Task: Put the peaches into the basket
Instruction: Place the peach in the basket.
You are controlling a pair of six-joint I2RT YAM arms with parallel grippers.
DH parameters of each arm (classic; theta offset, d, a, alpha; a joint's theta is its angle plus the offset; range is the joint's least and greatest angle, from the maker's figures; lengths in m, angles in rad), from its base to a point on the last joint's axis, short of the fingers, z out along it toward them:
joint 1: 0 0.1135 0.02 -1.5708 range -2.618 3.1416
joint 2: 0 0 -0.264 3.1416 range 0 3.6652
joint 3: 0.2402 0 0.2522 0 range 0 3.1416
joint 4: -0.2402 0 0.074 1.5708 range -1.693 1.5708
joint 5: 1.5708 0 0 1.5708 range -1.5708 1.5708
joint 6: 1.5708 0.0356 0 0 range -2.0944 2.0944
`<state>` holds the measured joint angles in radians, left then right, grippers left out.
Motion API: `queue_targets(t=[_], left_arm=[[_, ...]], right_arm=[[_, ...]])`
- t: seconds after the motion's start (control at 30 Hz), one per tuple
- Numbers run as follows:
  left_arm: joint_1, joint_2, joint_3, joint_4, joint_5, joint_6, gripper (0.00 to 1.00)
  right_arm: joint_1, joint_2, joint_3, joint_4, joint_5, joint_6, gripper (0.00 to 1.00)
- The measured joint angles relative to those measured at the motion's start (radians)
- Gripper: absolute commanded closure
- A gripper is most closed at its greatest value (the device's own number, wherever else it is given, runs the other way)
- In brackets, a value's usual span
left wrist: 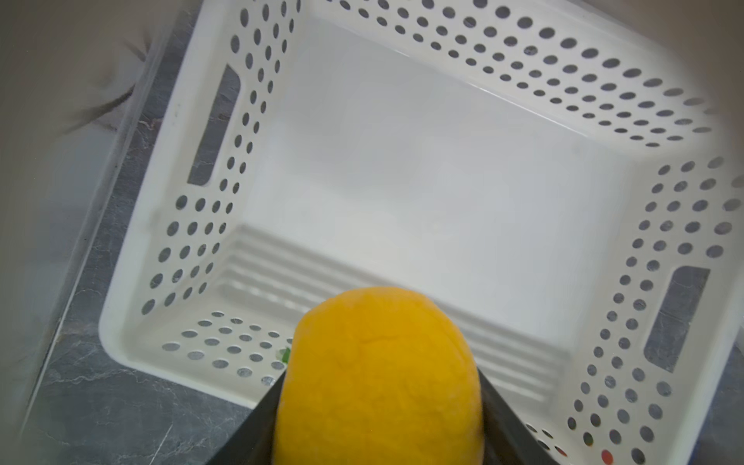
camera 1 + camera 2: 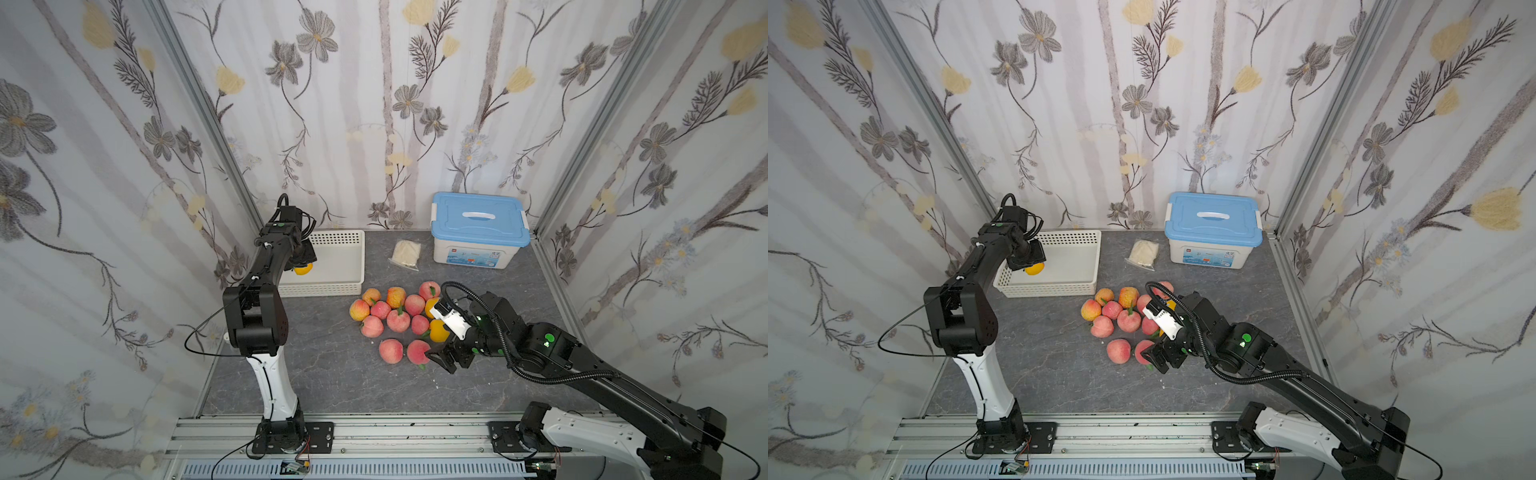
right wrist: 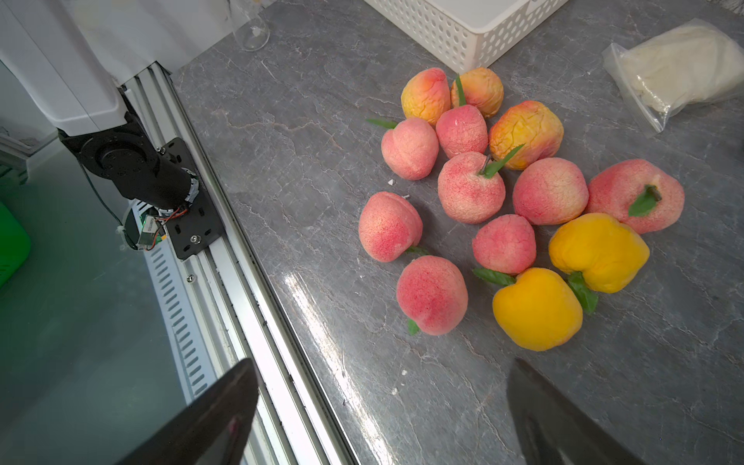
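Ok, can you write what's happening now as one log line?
left gripper: holds yellow peach over basket | right gripper: open, by peach pile

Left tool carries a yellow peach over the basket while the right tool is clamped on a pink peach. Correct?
No. The right tool is open and empty; the right wrist view shows its fingers apart and the pink peaches on the table. The left tool does carry a yellow peach over the basket.

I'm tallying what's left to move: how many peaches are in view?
14. Thirteen peaches lie clustered on the table beside the open right gripper; one yellow peach is gripped by the left gripper over the basket. None appears hidden.
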<state>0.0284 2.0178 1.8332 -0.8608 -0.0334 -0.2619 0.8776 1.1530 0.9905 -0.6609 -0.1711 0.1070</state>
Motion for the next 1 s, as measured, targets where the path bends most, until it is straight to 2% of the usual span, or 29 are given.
queue_targets(t=[0.2,0.43,0.6,1.0], left_arm=[[0.040,0.087,0.077,-0.001,-0.002,0.005,0.40],[0.056,0.128,0.133,-0.031,-0.040,0.008,0.39],[0.012,0.091,0.093,-0.047,-0.072,-0.005,0.39],[-0.100,0.081,-0.015,-0.021,-0.113,-0.141,0.39]], right_arm=[[0.002,0.019,0.006,0.001,-0.001,0.000,0.04],[0.004,0.034,0.013,0.008,-0.002,-0.003,0.03],[0.007,0.045,0.022,0.028,-0.002,-0.008,0.03],[0.008,0.014,-0.005,0.035,-0.006,-0.019,0.03]])
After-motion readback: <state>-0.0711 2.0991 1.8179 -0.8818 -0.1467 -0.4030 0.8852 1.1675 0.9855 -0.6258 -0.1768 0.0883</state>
